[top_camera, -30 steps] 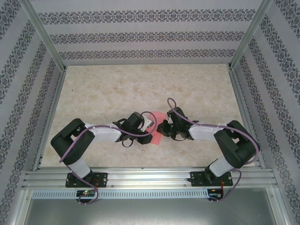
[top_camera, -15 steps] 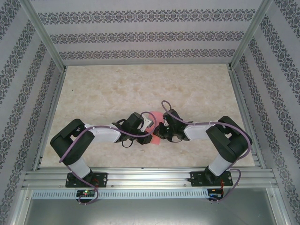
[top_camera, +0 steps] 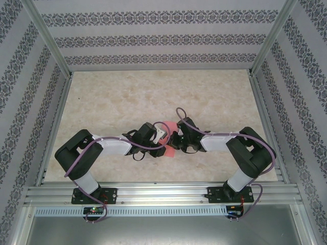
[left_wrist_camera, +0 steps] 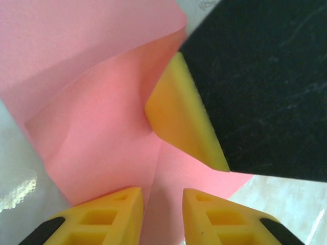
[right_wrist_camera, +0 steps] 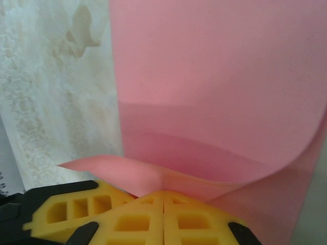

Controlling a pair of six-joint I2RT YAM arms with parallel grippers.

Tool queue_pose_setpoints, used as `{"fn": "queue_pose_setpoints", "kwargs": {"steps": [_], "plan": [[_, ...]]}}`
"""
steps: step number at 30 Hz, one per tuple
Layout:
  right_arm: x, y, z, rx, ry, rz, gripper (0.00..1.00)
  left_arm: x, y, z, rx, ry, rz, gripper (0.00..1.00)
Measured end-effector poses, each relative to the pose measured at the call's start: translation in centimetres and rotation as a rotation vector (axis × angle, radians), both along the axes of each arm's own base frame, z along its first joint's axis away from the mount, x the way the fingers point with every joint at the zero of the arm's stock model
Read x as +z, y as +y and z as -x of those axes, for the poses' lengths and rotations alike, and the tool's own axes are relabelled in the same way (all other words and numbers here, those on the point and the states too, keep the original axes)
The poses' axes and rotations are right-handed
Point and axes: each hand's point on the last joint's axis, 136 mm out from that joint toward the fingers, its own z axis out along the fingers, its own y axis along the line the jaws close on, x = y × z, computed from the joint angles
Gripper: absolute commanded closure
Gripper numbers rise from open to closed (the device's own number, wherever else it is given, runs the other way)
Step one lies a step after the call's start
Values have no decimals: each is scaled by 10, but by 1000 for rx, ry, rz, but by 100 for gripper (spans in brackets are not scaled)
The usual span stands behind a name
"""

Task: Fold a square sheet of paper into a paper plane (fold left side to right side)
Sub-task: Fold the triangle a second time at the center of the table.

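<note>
The right fingers (right_wrist_camera: 133, 222) have slid in leftward and now sit just beside the left fingers (left_wrist_camera: 110, 217) over the thin salmon-red square sheet of paper (top_camera: 171, 151), which lies mid-way across the pale marbled surface (top_camera: 127, 97). The right fingers are pressed together against a curling fold of it. The left fingers stand slightly spread over the crease.

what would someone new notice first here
The salmon-red sheet of paper lies mid-table between the two arms, curling up in a loose fold. The right fingers are pinched shut on its edge, while the left fingers stand apart over its crease.
</note>
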Motion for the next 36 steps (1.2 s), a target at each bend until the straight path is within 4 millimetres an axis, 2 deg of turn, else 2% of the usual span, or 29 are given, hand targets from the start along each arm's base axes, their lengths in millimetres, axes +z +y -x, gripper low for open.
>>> {"fn": "queue_pose_setpoints", "kwargs": {"steps": [4,12,24,30,36], "plan": [[1,2,-2,0,-2,-1,93,0,0,0,0,0,0,71],[-13,1,-2,2,20,37,92,0,0,0,2,-2,-2,72],[-14,-7,-7,45,-19,118,91,-1,2,0,5,-18,10,73],[-14,-18,-15,37,-23,134,91,-1,2,0,7,-26,19,73],[-15,-39,-29,4,-27,156,91,-1,2,0,12,-27,23,73]]}}
